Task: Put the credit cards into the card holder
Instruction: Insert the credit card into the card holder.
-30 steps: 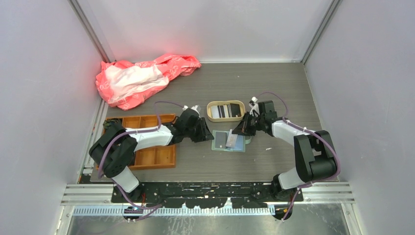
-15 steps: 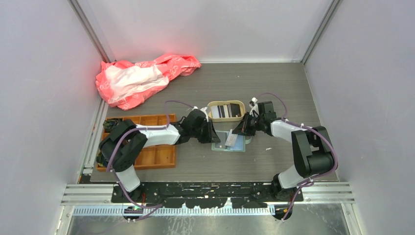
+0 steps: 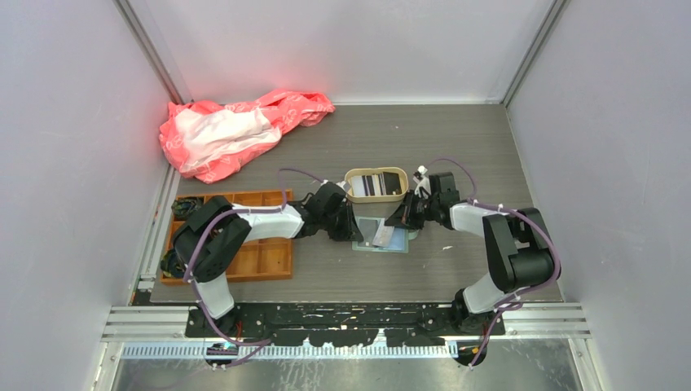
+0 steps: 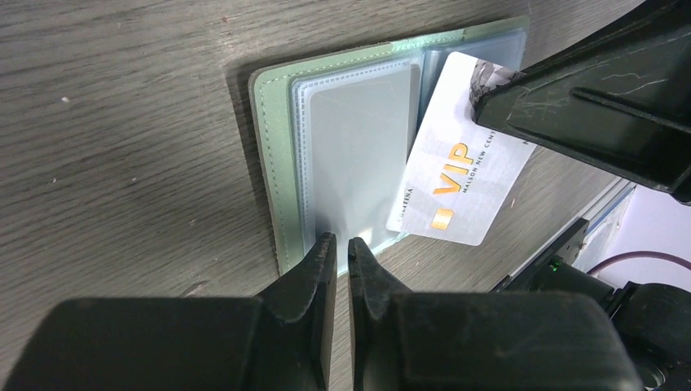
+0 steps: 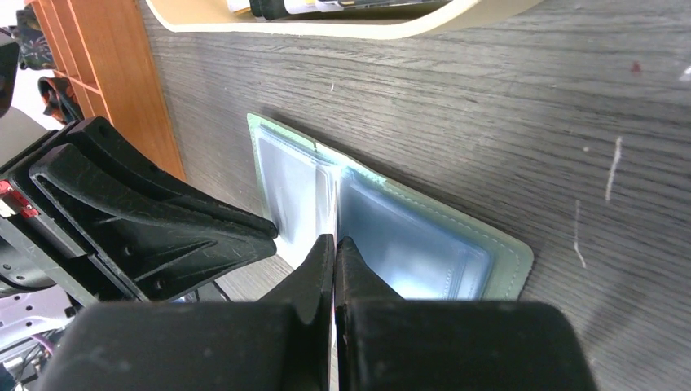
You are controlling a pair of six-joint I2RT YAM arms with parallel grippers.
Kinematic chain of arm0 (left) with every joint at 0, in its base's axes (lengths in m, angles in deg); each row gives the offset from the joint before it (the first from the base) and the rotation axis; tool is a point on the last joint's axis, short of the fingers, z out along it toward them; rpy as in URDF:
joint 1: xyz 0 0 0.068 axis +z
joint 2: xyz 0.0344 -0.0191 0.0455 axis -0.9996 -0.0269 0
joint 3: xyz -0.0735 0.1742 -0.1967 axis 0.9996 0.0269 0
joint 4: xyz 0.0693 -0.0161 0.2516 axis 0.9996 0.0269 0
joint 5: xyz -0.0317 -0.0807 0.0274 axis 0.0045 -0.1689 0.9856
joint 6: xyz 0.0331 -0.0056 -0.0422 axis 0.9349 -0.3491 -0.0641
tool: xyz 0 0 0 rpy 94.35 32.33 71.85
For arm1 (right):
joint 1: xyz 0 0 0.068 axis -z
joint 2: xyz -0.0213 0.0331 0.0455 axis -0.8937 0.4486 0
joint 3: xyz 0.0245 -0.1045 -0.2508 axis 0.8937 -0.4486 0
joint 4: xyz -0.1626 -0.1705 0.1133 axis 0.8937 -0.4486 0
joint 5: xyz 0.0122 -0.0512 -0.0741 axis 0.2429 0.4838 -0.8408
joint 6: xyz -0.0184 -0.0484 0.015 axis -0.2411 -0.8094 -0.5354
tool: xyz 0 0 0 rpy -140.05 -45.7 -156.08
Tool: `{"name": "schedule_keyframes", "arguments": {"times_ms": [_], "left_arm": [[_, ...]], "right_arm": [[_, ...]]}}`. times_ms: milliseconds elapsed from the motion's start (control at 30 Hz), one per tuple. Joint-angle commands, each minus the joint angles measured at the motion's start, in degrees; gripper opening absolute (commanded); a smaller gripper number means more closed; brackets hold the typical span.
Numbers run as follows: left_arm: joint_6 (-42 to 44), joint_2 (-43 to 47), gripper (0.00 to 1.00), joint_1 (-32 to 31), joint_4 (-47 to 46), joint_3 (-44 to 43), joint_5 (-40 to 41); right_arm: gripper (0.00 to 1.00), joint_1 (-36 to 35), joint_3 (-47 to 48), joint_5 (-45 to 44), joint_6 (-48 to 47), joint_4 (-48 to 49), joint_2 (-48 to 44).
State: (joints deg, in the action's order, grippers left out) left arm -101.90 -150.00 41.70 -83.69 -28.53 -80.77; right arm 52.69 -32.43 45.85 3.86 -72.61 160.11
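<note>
At the middle of the table (image 3: 473,147) the card holder (image 4: 350,155) lies open. The left gripper (image 4: 342,248) is nearly closed at its edge, and I cannot tell whether it grips. The right gripper (image 5: 335,241) pinches a white card (image 4: 464,179) over the pockets; just beyond, the beige tray (image 3: 348,186) holds more credit cards (image 3: 376,184).

Here's the one thing to read: the white card (image 4: 456,183) shows "VIP" in big gold letters. Right beside that runs a smaller gold line, "MALSON NEW CENT", and the rest is covered. Tiny dark print along its long edge ends in "TINA", blurred at the start. The markings on the pink bag (image 3: 236,130) are too small to read.
</note>
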Motion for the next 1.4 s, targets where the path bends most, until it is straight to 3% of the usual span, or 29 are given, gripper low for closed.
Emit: {"name": "schedule_keyframes", "arguments": {"times_ms": [0, 733, 900, 1100, 1367], "left_arm": [[1.64, -1.12, 0.12, 0.35, 4.7, -0.99, 1.92], [2.86, -3.33, 0.12, 0.82, 4.88, -3.96, -1.48], [2.87, -3.64, 0.13, 0.95, 4.71, -4.11, -1.86], [2.59, -3.11, 0.12, 1.74, 5.83, -3.9, -0.68], [1.65, -3.38, 0.11, 2.81, 4.42, -3.62, -2.01]], "right_arm": [[0.01, -0.14, -0.37, 2.61, 0.04, 4.75, 1.49], [0.02, -0.13, 3.49, 10.17, -0.44, 1.37, 11.24], [0.07, -0.23, 3.98, 10.64, 0.82, 1.97, 12.65], [0.07, -0.14, 3.84, 10.39, -2.07, -3.1, 10.2], [0.08, -0.08, 2.0, 10.13, -1.97, -1.69, 9.26]]}}
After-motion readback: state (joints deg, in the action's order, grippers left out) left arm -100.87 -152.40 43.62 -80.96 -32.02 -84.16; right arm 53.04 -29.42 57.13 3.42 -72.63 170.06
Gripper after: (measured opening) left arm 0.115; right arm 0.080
